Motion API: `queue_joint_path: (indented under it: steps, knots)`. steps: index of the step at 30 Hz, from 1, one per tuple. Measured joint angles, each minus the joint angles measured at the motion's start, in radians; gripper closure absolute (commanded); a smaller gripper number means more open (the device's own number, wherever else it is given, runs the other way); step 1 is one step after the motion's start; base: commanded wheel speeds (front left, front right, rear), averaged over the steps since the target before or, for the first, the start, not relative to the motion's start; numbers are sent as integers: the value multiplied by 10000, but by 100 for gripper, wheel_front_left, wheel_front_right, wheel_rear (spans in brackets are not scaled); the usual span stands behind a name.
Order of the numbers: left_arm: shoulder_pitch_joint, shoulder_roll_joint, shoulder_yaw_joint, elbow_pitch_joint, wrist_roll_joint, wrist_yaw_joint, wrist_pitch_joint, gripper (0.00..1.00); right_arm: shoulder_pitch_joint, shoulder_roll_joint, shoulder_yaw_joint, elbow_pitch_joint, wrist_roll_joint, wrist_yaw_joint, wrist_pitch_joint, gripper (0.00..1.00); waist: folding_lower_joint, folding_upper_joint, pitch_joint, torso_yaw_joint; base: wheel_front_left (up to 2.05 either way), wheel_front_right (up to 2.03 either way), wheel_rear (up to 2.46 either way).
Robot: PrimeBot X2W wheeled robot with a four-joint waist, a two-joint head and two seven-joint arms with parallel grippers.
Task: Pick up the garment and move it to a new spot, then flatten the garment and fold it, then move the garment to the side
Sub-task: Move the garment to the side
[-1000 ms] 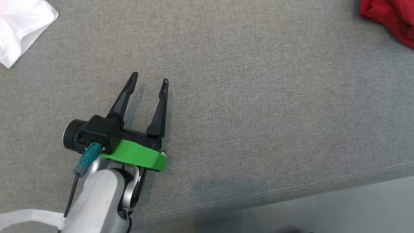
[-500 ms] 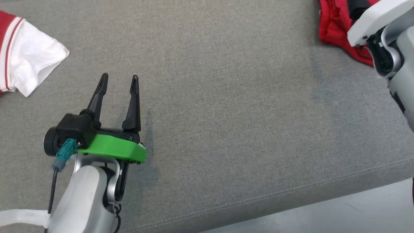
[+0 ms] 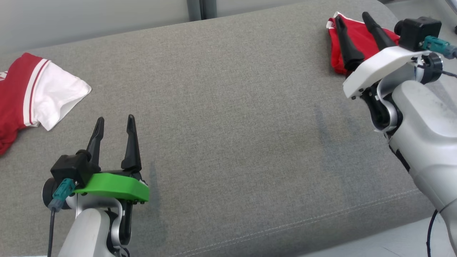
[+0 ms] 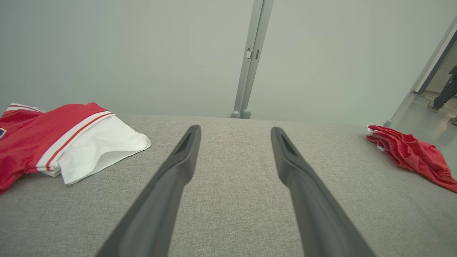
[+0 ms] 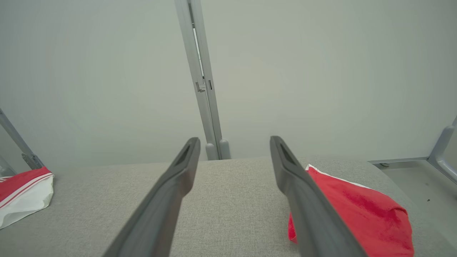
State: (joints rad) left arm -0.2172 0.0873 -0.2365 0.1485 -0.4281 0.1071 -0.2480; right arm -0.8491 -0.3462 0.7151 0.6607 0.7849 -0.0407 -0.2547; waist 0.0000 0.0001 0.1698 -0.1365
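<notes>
A crumpled red garment lies at the far right end of the grey cushion. My right gripper hovers just over its near side, open, nothing between the fingers. A second garment, red with a white part and striped trim, lies at the far left. My left gripper stands open and empty above the cushion, to the right of that garment and apart from it.
A pale wall with a grey post stands behind the cushion. The cushion's stitched front edge runs along the bottom, with pale floor below it. A person's legs show in a doorway at the far right.
The head camera has tilted up and shifted, bringing the wall and both garments into view. My right arm has come in at the right, over the red garment. Both grippers stay open.
</notes>
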Motion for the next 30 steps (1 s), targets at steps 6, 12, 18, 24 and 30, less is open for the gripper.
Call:
queue_joint_path:
  steps: [6, 12, 18, 24, 30]
  knots:
    - [498, -12, 309, 42, -4, 82, -8, 0, 1182, 280, -646, -1001, -163, -328, 0, 0, 0, 0, -381, -22, 0, 0, 0]
    - [912, -71, 414, 31, -81, 86, -10, 0, 2219, 249, -1009, -1837, -702, -531, 0, 0, 0, 0, -681, -67, 0, 0, 0]
    - [1288, -163, 502, -92, -81, 90, -36, 0, 3405, 242, -1340, -2629, -1137, -669, 0, 0, 0, 0, -874, -57, 0, 0, 0]
    - [1679, -190, 717, -182, -54, 90, -36, 0, 4417, 320, -1507, -3039, -1459, -748, 0, 0, 0, 0, -1090, -2, 0, 0, 0]
    - [2043, -224, 953, -282, 46, 94, -36, 0, 5105, 504, -1528, -3427, -1868, -756, 0, 0, 0, 0, -1272, 81, 0, 0, 0]
